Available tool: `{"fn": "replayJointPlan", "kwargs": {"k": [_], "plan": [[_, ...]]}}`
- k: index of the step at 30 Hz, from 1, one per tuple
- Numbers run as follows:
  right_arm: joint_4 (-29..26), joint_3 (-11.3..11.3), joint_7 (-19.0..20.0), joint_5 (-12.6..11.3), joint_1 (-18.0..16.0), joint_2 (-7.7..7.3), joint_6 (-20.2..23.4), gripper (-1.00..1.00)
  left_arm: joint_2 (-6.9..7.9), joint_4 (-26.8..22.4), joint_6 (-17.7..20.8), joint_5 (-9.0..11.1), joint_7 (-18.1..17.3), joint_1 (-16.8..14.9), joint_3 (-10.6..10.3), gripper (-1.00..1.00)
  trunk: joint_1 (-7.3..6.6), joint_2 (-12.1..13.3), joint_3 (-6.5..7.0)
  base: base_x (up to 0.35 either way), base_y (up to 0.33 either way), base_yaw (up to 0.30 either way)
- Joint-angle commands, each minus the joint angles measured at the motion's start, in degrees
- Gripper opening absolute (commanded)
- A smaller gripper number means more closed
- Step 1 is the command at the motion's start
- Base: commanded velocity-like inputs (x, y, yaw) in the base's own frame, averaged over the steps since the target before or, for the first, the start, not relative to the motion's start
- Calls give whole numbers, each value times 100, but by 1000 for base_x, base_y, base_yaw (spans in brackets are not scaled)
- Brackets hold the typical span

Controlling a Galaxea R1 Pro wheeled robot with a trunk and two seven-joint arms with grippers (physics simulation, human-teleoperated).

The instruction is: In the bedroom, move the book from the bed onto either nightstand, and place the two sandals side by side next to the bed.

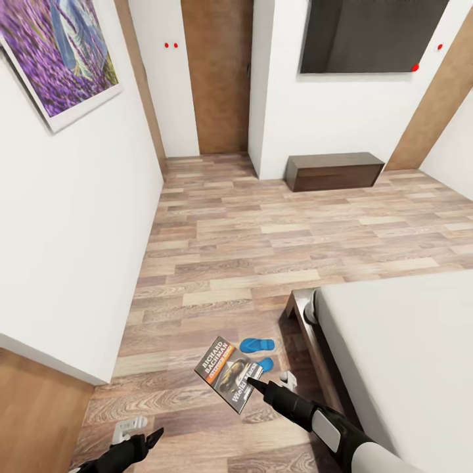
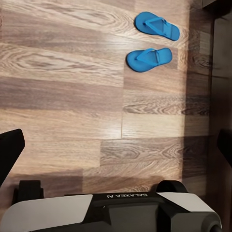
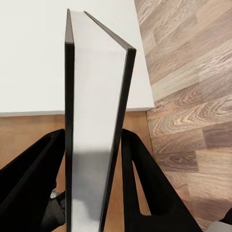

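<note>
Plank floor (image 1: 217, 249) beside bed (image 1: 407, 355): right gripper (image 1: 257, 383) clamped on book (image 1: 228, 372), sandals (image 2: 150, 58) below; left gripper (image 1: 152, 439) jaws apart. Keep grip firm, carry level to nightstand.

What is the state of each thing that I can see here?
book: lifted above the floor, clamped in the right pincer
sandals: flat on the wood floor near the bed corner, close together, not parallel
bed: mattress bare
left pincer: open, holds nothing
door: closed
</note>
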Motion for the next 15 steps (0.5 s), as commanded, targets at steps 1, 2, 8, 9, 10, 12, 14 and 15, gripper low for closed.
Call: {"fn": "replayJointPlan", "kwargs": {"k": [1,2,8,9,10,12,14,15], "plan": [[0,19,10,-60,-3,-2,55,-100,2,8,-35,-61,-7,-4,41,100,2,-6,3,0,0,112],[0,19,9,-60,-3,-2,55,-100,1,8,-34,-61,-7,-4,41,100,2,-6,13,0,0,115],[0,19,7,-60,-3,-2,55,-100,-17,8,-34,-61,-7,-4,41,100,2,-6,69,0,0,120],[2,19,7,-60,-3,-2,55,-100,-23,8,-34,-61,-4,-4,41,100,2,-6,78,0,0,121],[4,19,9,-60,-3,-2,55,-100,-30,8,-34,-61,-1,-4,41,100,2,-6,88,0,0,121],[6,19,10,-60,-3,-2,55,-100,-46,8,-34,-61,0,-4,41,100,2,-6,107,0,0,121],[6,19,10,-60,-3,-2,55,-100,-60,8,-34,-61,6,-4,41,100,2,-6,125,0,0,121],[5,19,11,-60,-3,-2,55,-100,-63,8,-34,-61,8,-4,41,100,2,-6,135,0,0,121]]}}
